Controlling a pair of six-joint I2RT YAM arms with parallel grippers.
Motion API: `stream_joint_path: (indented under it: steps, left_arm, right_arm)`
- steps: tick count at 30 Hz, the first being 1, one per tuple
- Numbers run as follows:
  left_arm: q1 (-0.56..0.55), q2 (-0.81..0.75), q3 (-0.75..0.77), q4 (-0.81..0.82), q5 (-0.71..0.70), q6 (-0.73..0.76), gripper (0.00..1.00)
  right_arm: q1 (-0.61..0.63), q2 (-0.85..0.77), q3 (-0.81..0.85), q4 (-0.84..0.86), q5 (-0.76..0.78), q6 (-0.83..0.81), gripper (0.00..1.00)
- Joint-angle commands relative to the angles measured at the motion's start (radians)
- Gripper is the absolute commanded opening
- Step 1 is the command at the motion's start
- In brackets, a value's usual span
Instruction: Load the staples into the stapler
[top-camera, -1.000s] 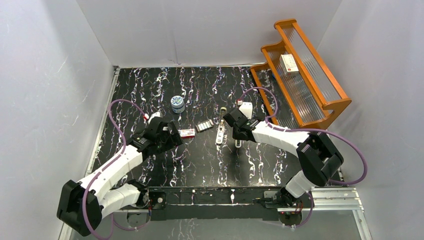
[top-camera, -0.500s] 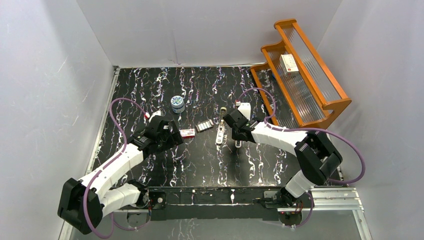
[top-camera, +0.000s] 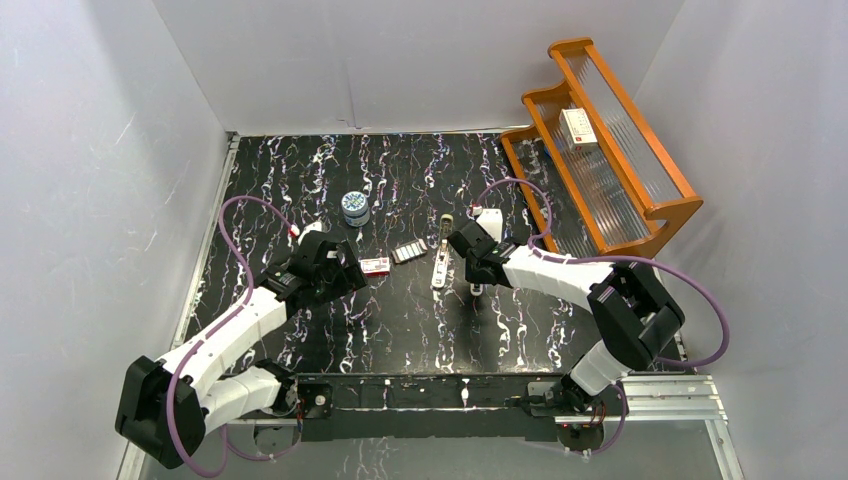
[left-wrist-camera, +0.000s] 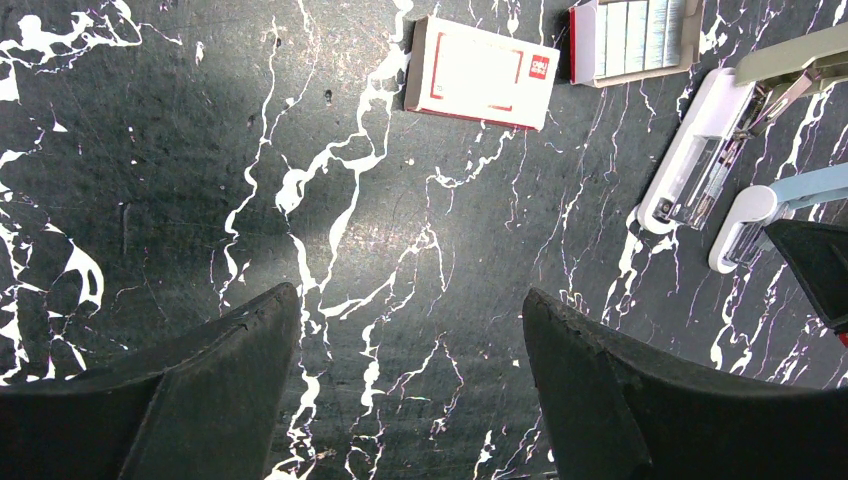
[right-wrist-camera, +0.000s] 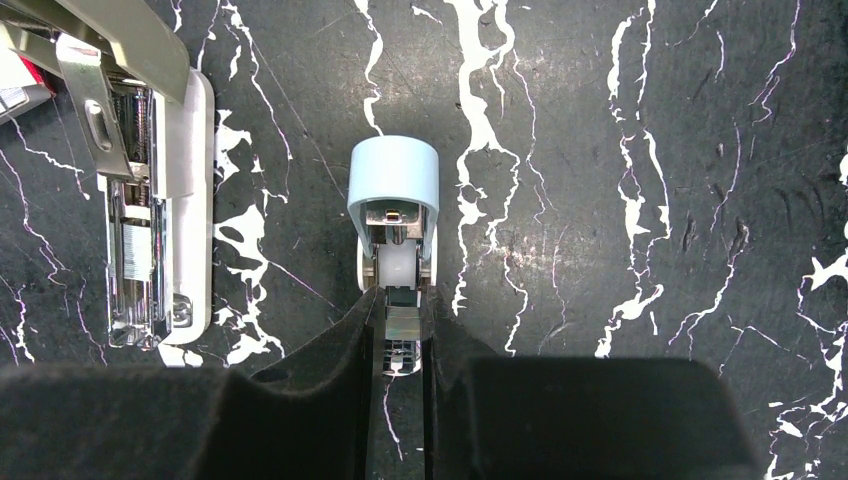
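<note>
The cream-beige stapler (top-camera: 440, 265) lies open at the table's middle, its lid raised and a short strip of staples in its metal rail (right-wrist-camera: 135, 230). More staples (left-wrist-camera: 640, 35) sit in their tiny grey tray (top-camera: 408, 252) just left of it. The red-and-white sleeve (left-wrist-camera: 480, 72) lies left of the tray. My left gripper (left-wrist-camera: 408, 300) is open and empty above the bare table, short of the sleeve. My right gripper (right-wrist-camera: 398, 300) is shut on a small strip of staples, over the open rail of a light blue stapler (right-wrist-camera: 394, 190), which lies right of the cream stapler.
A round blue-and-white tin (top-camera: 355, 207) stands behind the sleeve. A wooden rack (top-camera: 610, 160) at the back right holds a white box with a red mark (top-camera: 577, 125). The table is black with white veins.
</note>
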Motion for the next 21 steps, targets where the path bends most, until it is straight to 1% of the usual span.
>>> stream_joint_path:
  steps: [1, 21]
  left_arm:
    - [0.006, -0.018, 0.027, -0.006, -0.003, 0.003, 0.79]
    - [0.005, -0.022, 0.025, -0.012, -0.009, 0.003, 0.79]
  right_arm:
    - [-0.005, 0.001, -0.001, 0.02, 0.028, 0.002, 0.24]
    - [-0.005, -0.008, 0.003, 0.031, 0.01, 0.001, 0.24]
